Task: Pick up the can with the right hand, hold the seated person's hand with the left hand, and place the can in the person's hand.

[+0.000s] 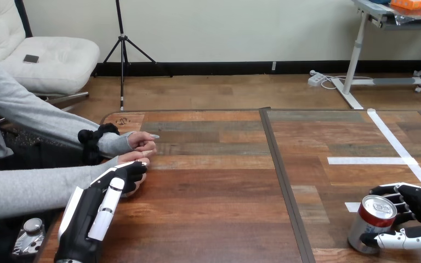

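Well, the tabletop [214,186] ran wide between the two jobs, and that gap was the danger: the can had the whole width to cross before it reached the person, so a weak grip or a jerky lift could have let it slip, tip or roll away. Over at the left edge the person's hands [141,143] lay close together, and a twitch or a withdrawal there would have left nowhere to deliver.

Angling up from the bottom-left corner, the left hand [101,200] lay touching the nearer of the two from the robot's side. Whether it had truly taken hold, I could not tell.

Down at the lower right, the right hand [416,211] came in from the side edge, still open around the can [371,219], thumb across the front near its base and fingers [397,193] behind. Smallest of all, the can itself stood upright on the wood near strips of white tape [370,160], not yet lifted by my reckoning.
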